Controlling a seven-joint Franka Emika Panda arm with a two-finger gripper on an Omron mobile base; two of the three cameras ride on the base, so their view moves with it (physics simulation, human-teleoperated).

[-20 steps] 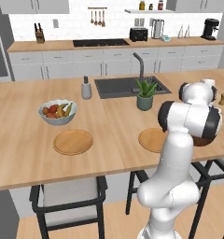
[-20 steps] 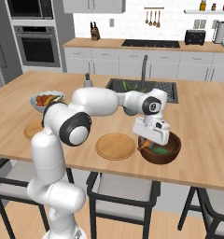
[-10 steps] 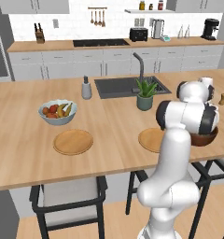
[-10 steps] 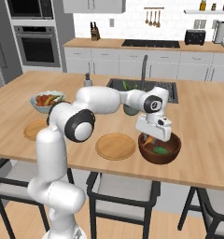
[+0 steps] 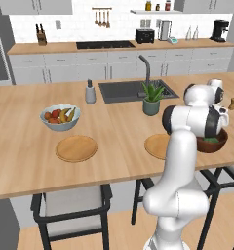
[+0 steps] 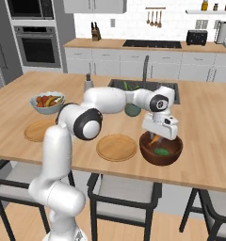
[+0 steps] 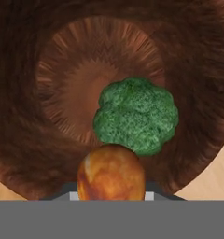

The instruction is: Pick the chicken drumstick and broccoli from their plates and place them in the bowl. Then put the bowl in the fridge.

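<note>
pincer (image 6: pixel 156 139) is hanging over the dark wooden bowl (image 6: pixel 161 149), gripping the chicken drumstick (image 7: pixel 111 174) between its tips. broccoli (image 7: pixel 136 115) is lying in the bowl just beyond and below the drumstick. step looks like dropping the drumstick in; next move is calling for letting go, then taking the bowl to the fridge.

Broccoli (image 7: pixel 136 120) in bowl (image 7: pixel 34 116), drumstick (image 7: pixel 111 172) above (orange-brown)

The deep round dark reddish-brown wooden bowl (image 7: pixel 62 93) shows coarse radial grain, matt. Inside, the small dark green lumpy broccoli floret (image 7: pixel 136 115) looks rough and grainy. The orange-brown chicken drumstick (image 7: pixel 111 173) is glossy and smooth. The long light-wood counter (image 6: pixel 199 155) looks smooth, satin-finished.
</note>
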